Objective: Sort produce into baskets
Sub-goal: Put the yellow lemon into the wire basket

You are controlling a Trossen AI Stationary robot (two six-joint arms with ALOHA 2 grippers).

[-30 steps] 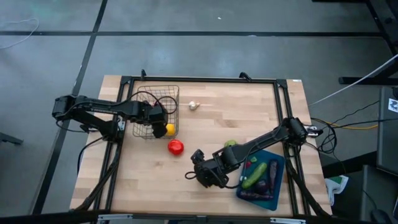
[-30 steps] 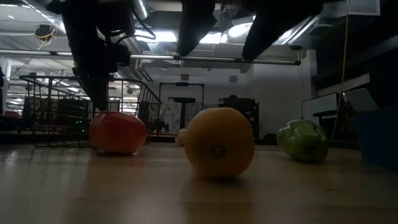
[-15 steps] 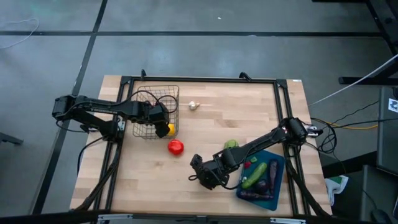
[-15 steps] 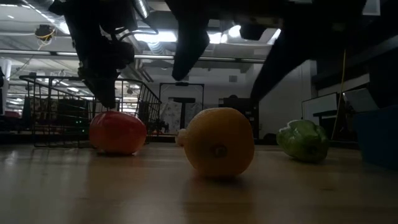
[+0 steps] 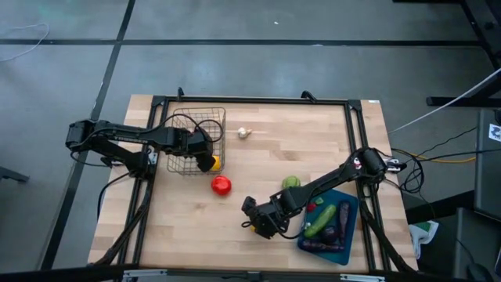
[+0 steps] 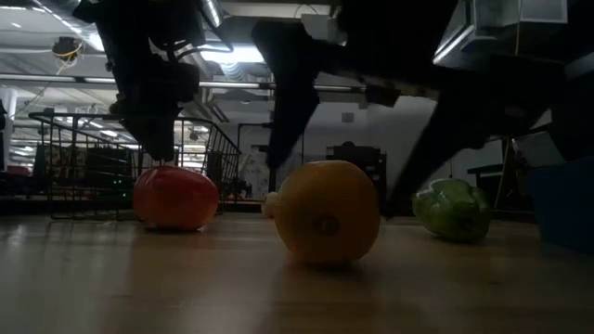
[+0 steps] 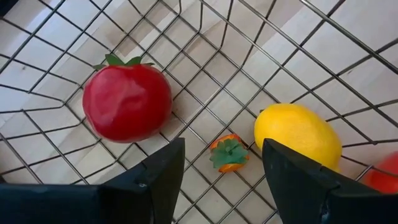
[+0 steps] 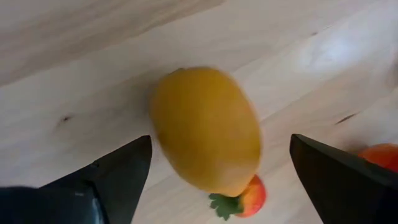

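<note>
wire-mesh basket [image 5: 196, 141] sits at about ten o'clock on the wooden table [image 5: 258, 157], and the left gripper [image 5: 205, 149] hangs inside it, over the corner nearest the table's middle. its fingers stand apart with nothing between them. in the left wrist view a red tomato [image 7: 127, 102], a yellow lemon [image 7: 298, 137] and a small orange piece with a green leafy cap [image 7: 227, 154] lie on the mesh floor below those fingers.

just outside the basket, toward five o'clock from it, a second red tomato [image 5: 221, 185] rests on the bare wood. a white garlic [image 5: 244, 132] lies at about twelve o'clock, near the basket's far corner.

right gripper [image 5: 258, 222] is low over the table at about six o'clock, its fingers spread wide on either side of a yellow-orange fruit [image 8: 205, 130] that rests on the wood; whether they touch it cannot be told. a small red piece with a green cap [image 8: 239, 199] lies against that fruit. a green pepper [image 5: 291, 182] sits near the right arm, between the gripper and the teal tray [image 5: 344, 244]. the tray lies at about four o'clock and holds a green cucumber [image 5: 320, 222] and dark purple eggplants [image 5: 335, 232].
</note>
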